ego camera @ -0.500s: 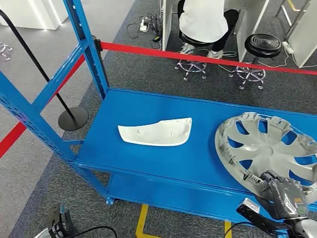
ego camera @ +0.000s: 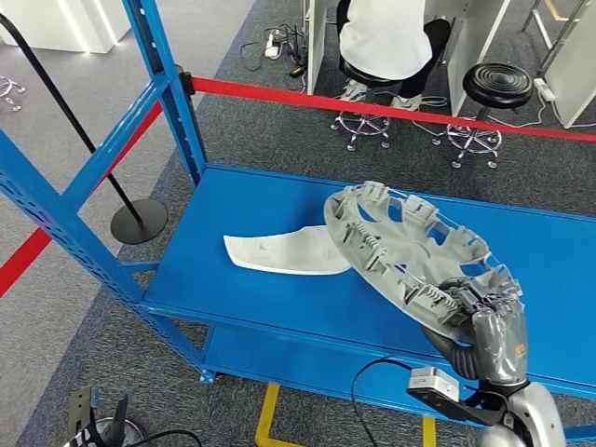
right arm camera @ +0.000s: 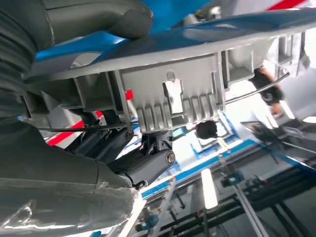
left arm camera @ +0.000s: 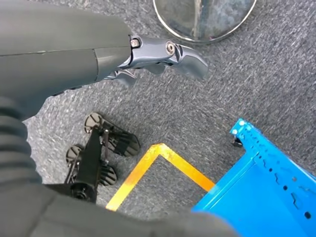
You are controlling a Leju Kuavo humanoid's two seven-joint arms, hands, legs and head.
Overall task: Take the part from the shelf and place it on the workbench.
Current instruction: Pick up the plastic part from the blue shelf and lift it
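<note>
— Shelving first: what is sitting on the blue shelf (ego camera: 232,270)?

— A white curved trim piece (ego camera: 277,251) is lying flat on it, and the grey wheel cover (ego camera: 408,251) is tilting above the shelf, its far edge overlapping the end of the trim piece.

— Who is holding the wheel cover?

— The right hand (ego camera: 488,331) is gripping its near rim from below, fingers closed on the edge, in the head view.

— What is the right wrist view adding?

— It is showing the cover's underside up close: ribbed grey clips and a thin wire ring running along the rim, with dark fingers (right arm camera: 149,165) pressing against it.

— And the left hand (left arm camera: 164,54)?

— The left wrist view is looking down at grey carpet, a yellow floor line (left arm camera: 160,165) and a corner of the blue shelf frame. That hand is holding nothing, with its fingers loosely bent.

— How is the cover looking overall?

— Round, silver-grey, with spokes and open slots; its back face with moulded clips around the rim is facing the head camera.

— Anything behind the shelf?

— A red barrier tape (ego camera: 394,112) is stretching across, and a person (ego camera: 386,37) is sitting on a stool beyond it.
</note>
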